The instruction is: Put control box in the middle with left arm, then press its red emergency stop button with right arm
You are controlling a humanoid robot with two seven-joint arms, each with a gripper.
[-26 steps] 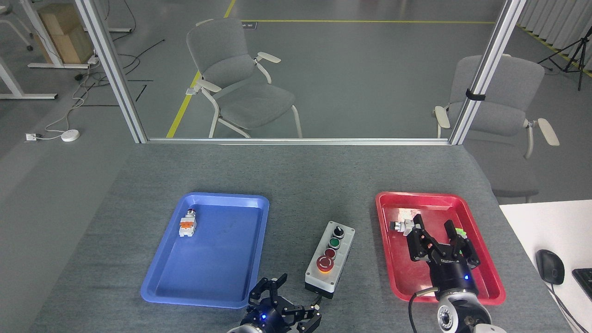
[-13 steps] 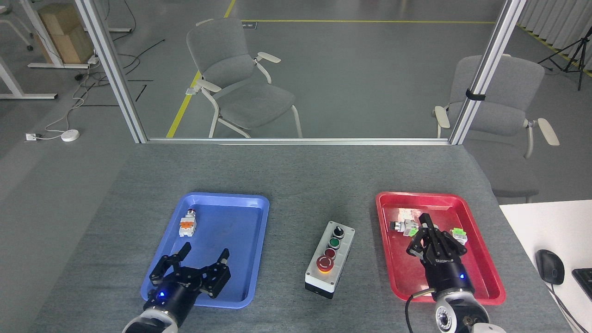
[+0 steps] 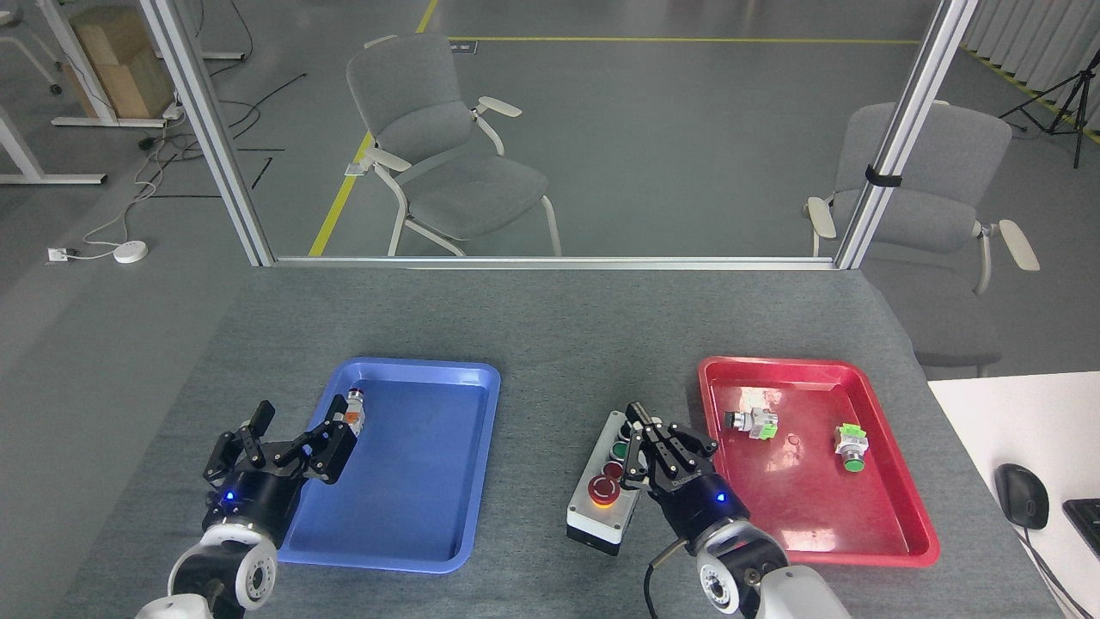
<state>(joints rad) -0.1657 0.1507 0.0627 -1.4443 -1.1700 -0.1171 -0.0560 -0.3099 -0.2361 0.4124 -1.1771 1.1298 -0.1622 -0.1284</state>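
The control box [image 3: 599,514], light grey on a black base, lies on the bare grey cloth between the two trays. Its red emergency stop button [image 3: 603,490] shows at the near end, with the small red button just beyond it. My right gripper [image 3: 638,419] is shut with nothing in it. It hangs over the box's far end and right side, hiding the knob and part of the green button. My left gripper [image 3: 296,434] stands open and empty over the left rim of the blue tray [image 3: 412,364], well left of the box.
A small white-and-orange switch [image 3: 353,409] lies in the blue tray just beyond my left fingers. The red tray [image 3: 816,364] holds two small button parts [image 3: 753,421] [image 3: 851,444]. A white desk with a black mouse [image 3: 1023,494] is at the right. Chairs stand beyond the table.
My left gripper drew away from the box, leftward to the blue tray's left rim, staying open. My right gripper shut and swung left from the red tray to over the box.
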